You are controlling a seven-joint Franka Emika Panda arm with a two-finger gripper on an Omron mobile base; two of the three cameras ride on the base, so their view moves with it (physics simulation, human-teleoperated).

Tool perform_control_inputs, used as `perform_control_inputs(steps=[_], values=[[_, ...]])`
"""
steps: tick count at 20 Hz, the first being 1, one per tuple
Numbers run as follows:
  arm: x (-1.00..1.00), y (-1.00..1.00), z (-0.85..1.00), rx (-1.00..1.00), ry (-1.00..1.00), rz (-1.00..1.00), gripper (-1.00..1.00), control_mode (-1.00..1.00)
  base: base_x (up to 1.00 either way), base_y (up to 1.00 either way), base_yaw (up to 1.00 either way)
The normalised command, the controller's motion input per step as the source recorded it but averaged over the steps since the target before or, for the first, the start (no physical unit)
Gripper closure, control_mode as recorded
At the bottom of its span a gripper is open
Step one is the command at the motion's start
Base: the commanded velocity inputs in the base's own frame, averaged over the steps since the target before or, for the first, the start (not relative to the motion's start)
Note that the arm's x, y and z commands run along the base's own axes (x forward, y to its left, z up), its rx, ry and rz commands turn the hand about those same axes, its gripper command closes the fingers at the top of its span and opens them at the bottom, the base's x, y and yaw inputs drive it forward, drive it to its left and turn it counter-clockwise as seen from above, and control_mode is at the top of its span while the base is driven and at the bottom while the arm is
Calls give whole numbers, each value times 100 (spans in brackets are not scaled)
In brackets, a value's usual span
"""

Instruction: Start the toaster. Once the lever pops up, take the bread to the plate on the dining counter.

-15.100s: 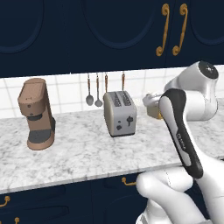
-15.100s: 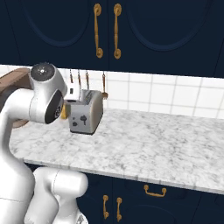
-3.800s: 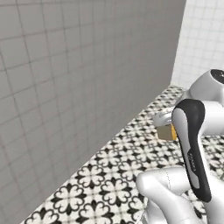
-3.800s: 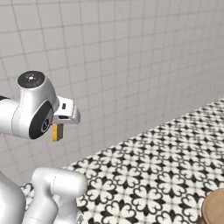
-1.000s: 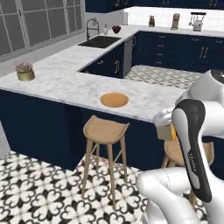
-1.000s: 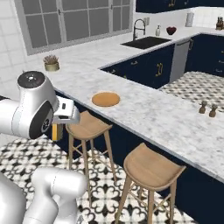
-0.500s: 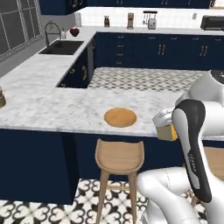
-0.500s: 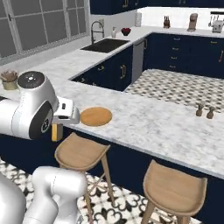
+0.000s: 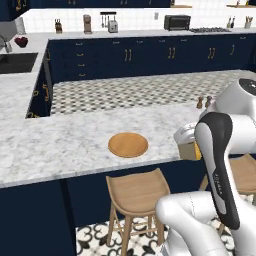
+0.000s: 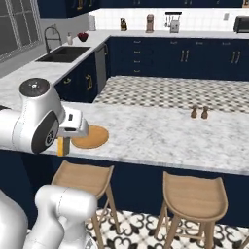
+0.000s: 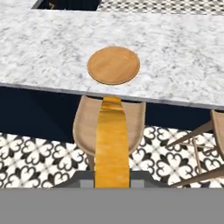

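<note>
The pincer (image 11: pixel 112 181) is pressed together on the bread (image 11: pixel 112 144), which it pinches by its upper edge. In the hand view the slice stands edge-on, a long golden-orange strip of crust reaching from between the dark tips and pointing toward the plate (image 11: pixel 113 65). The bread is off the surface, in the air over a wooden stool (image 11: pixel 83 124) and short of the marble edge.

The plate is round, orange-brown and bare, and lies flat on the dining surface (image 9: pixel 60 145) near its front edge. In the left base view the plate (image 9: pixel 128 144) sits left of the arm's hand, with the bread (image 9: pixel 190 150) showing as a small tan and orange block under the white wrist, just beside the surface's edge. In the right base view the bread (image 10: pixel 62 146) hangs below the hand, at the near edge of the marble, close to the plate (image 10: pixel 90 137) but apart from it.

Two small brown shakers (image 10: pixel 199 112) stand side by side farther along the dining surface, well away from the plate. Another stool (image 10: pixel 194 197) is tucked under the navy base to the right.

Far back, on the worktop along the tiled wall, the toaster (image 9: pixel 113 26) stands beside the brown coffee machine (image 9: pixel 88 23), with a black toaster oven (image 9: pixel 177 22) farther right. The toaster's lever is too small to make out.
</note>
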Motion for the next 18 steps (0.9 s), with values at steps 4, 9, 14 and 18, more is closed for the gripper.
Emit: perform_control_inputs(steps=[4, 9, 14, 18], values=[[0, 0, 0, 0, 0, 0, 100, 100, 32, 65, -41], [12, 23, -3, 0, -10, -16, 100, -100, 0, 0, 0], [17, 11, -17, 0, 4, 0, 100, -100, 0, 0, 0], [8, 5, -5, 28, 3, 2, 100, -100, 0, 0, 0]])
